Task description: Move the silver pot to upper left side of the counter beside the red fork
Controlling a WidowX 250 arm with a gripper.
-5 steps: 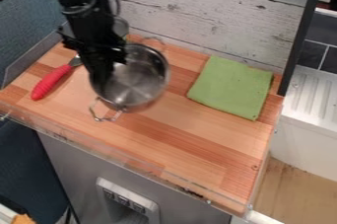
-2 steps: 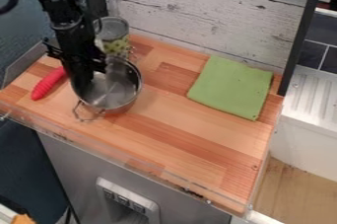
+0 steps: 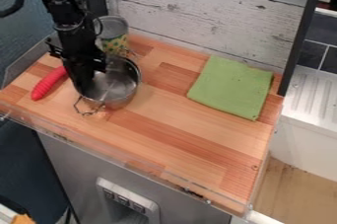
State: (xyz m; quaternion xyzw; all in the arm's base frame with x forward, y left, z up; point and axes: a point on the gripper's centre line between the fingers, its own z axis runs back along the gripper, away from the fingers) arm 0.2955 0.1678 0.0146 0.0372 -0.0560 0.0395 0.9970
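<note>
looking down at a slant on a wooden counter (image 3: 187, 131). toward its upper left, a silver pot (image 3: 120, 86), with the black gripper (image 3: 84, 84) down at its left side. just left of both, a red handle (image 3: 47, 84). behind the pot, a patterned can (image 3: 115, 33). well apart, toward the right, a green cloth (image 3: 230, 87).

One silver pot (image 3: 118, 89) with two looped handles (image 3: 79, 108), one red-handled utensil (image 3: 46, 85), one cylindrical container (image 3: 115, 44) and one green cloth (image 3: 230, 87) made up a count of four objects at one wooden surface (image 3: 184, 134), where one black robot arm (image 3: 66, 16) with one end effector (image 3: 85, 84) was also on the scene. Below, one front panel (image 3: 149, 208) bore three small square fittings (image 3: 123, 201), while one white basin (image 3: 306, 114) completed the tally at right.
</note>
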